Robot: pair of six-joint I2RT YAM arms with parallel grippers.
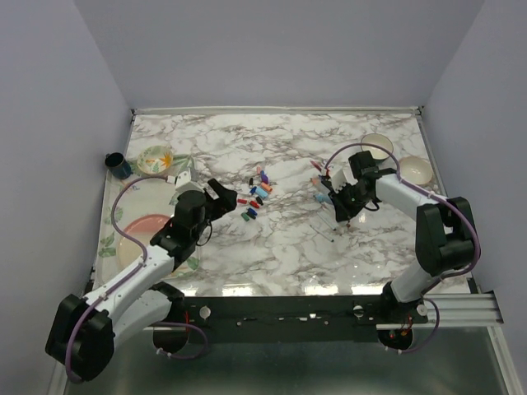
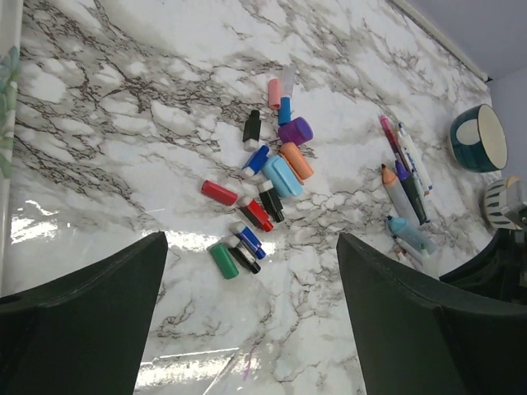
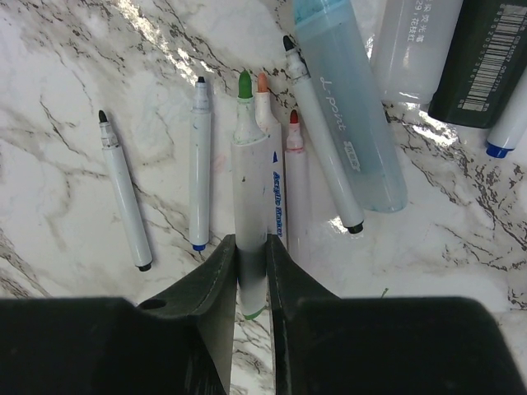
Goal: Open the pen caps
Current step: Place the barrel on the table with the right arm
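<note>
Loose pen caps [image 2: 284, 174], stubby plastic pieces in red, blue, orange, purple, green, pink and black, lie clustered near the middle of the white, grey-veined marble-pattern tabletop [image 1: 329, 148]. They sit just ahead of the left gripper [image 1: 221, 194], whose two black fingers [image 2: 90, 321] stand spread wide with nothing between them. Well apart to the right, the right gripper [image 3: 251, 247] is clamped on the barrel of a fat white marker with a bare green tip [image 3: 249, 156], the nib pointing away from the wrist. Whether that marker is lifted or resting on the surface is hard to judge from these angles. Around it on the marble lie uncapped thin white pens [image 3: 198, 164] with black, blue, orange and red tips, and a pale-blue translucent highlighter [image 3: 350, 107] set at a slant just beside them. Two cream bowls [image 1: 377, 146] stand at the far right of the table, and a pink plate [image 1: 144, 230] rests near the left edge.
</note>
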